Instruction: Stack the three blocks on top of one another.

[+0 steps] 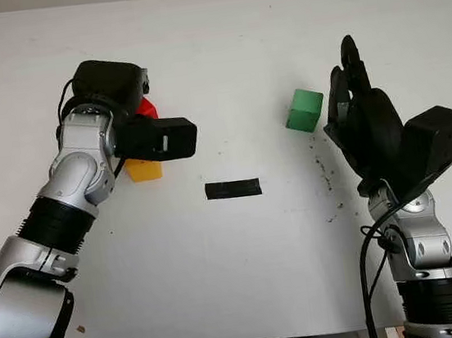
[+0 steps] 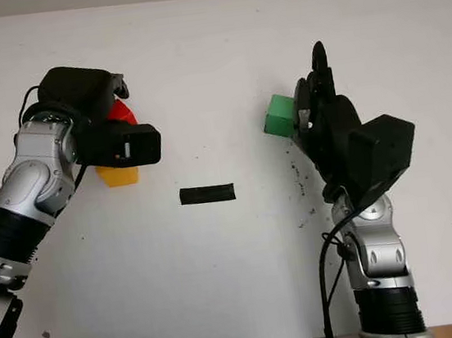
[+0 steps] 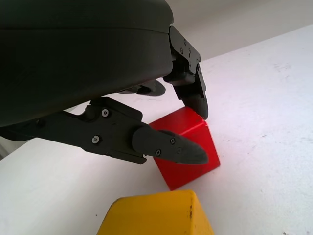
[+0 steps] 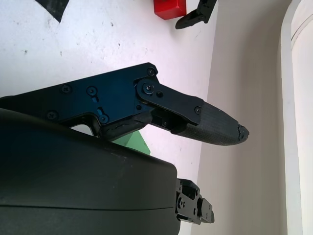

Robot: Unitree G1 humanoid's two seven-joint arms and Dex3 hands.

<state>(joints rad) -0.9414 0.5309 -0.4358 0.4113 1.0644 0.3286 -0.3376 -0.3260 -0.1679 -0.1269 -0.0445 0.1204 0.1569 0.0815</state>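
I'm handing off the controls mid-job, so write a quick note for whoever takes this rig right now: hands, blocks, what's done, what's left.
Left hand: over the red block at the table's far left, fingers either side of it; whether they grip yet cannot be told.
Right hand: open, just right of the green block, not holding it.
Yellow block: on the table just in front of the red one, partly under the left arm.
A strip of black tape marks the table's middle.
Done: nothing stacked; all three blocks sit on the table.
Left: build the whole stack of three.
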